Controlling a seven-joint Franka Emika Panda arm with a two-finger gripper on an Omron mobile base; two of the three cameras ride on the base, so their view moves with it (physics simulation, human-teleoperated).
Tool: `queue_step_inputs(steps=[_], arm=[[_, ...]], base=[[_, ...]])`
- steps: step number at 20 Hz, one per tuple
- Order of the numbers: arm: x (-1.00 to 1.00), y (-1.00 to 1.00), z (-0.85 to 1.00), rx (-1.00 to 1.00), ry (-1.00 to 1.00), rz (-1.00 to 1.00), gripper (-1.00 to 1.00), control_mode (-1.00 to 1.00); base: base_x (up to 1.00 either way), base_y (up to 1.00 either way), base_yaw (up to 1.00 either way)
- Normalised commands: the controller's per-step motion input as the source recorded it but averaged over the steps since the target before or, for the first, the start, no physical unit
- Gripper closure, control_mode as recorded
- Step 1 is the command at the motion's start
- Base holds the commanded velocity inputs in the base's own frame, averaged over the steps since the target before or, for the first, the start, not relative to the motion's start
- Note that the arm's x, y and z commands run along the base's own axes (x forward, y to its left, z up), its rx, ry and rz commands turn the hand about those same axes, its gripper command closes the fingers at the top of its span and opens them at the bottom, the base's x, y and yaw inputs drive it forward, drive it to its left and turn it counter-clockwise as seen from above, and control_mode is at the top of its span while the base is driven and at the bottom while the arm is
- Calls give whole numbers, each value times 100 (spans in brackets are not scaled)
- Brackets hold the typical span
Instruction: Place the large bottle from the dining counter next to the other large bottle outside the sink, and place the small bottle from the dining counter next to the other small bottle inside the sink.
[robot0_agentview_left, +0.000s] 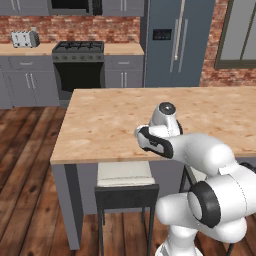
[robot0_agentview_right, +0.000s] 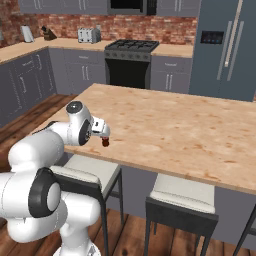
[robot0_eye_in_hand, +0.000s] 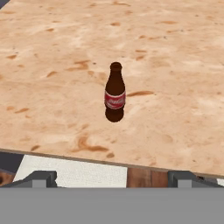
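Pincer (robot0_eye_in_hand: 112, 178) was spread wide with nothing between the fingers; its two grey fingertips (robot0_eye_in_hand: 38, 178) sat at 7 and 5 o'clock in the hand view, hanging past the near edge of the tabletop (robot0_eye_in_hand: 175, 65). Small bottle (robot0_eye_in_hand: 115, 92), brown with a red label, stood upright on the light wood at roughly frame centre of the hand view, well clear of the fingers and set in from the near edge. In the right base view the same small bottle (robot0_agentview_right: 105, 141) showed as a small dark-red shape at about 9 o'clock, near the tabletop's near-left edge, just beside the end of the arm (robot0_agentview_right: 80, 127). In the left base view the arm (robot0_agentview_left: 165, 132) stood in front of that spot, at about 5 o'clock. Two stools (robot0_agentview_right: 187, 197) were tucked under the near side. Stove (robot0_agentview_left: 78, 50) and fridge (robot0_agentview_left: 175, 40) stood against the brick wall at 12 o'clock, toaster (robot0_agentview_left: 25, 38) at 10.
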Motion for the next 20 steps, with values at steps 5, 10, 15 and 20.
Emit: queue_step_inputs(steps=[5, 10, 15, 20], arm=[[14, -3, -3, 0, 0, 0, -100, -100], [16, -3, -3, 0, 0, 0, -100, -100], [15, 0, -6, 0, 0, 0, -100, -100], [15, 0, -9, 0, 0, 0, -100, -100]], base=[[0, 0, 0], [0, 0, 0], [0, 0, 0], [0, 0, 0]])
